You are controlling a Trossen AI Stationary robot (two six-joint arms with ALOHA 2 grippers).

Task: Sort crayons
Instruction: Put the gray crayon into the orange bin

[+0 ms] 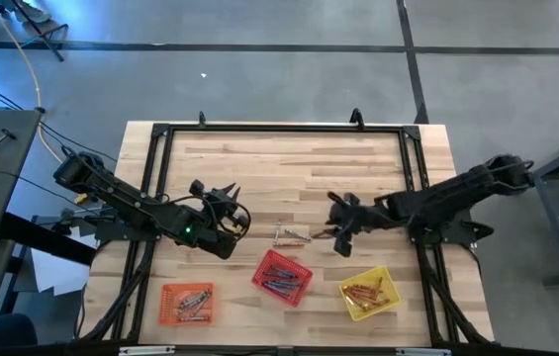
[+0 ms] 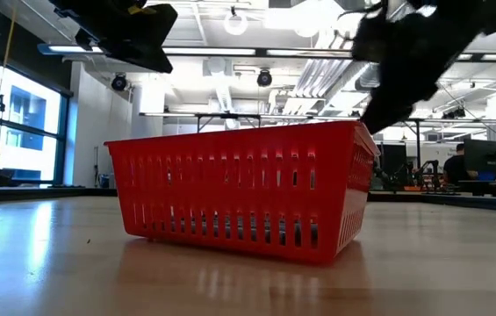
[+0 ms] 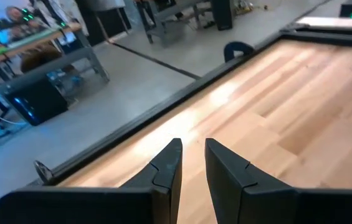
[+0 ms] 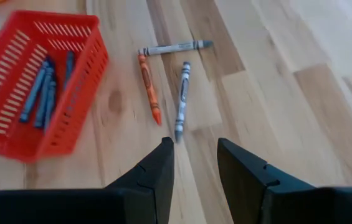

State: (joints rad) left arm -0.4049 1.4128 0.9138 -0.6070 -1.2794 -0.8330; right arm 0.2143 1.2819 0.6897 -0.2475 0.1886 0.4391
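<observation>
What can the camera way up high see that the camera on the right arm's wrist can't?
Only the high view shows the orange mesh basket, the yellow mesh basket and the left gripper hanging empty over bare table. Only the right wrist view tells the loose crayons apart: two grey, one orange. Both show the red mesh basket and the open, empty right gripper.

**Spotter:** What's your right wrist camera giving you?

**Operator:** I'm looking past the right gripper (image 4: 195, 162). Its two dark fingers (image 4: 154, 177) stand apart with nothing between them, above the wooden table (image 4: 275, 93).

**Spotter:** Any crayons loose?

**Operator:** Three, just ahead of the fingertips. An orange crayon (image 4: 149, 88) and a grey crayon (image 4: 181, 99) lie side by side, and a second grey crayon (image 4: 176, 47) lies crosswise at their far ends.

**Spotter:** And the basket?

**Operator:** I see a red basket (image 4: 76, 118) beside them, holding several blue crayons (image 4: 42, 90).
</observation>
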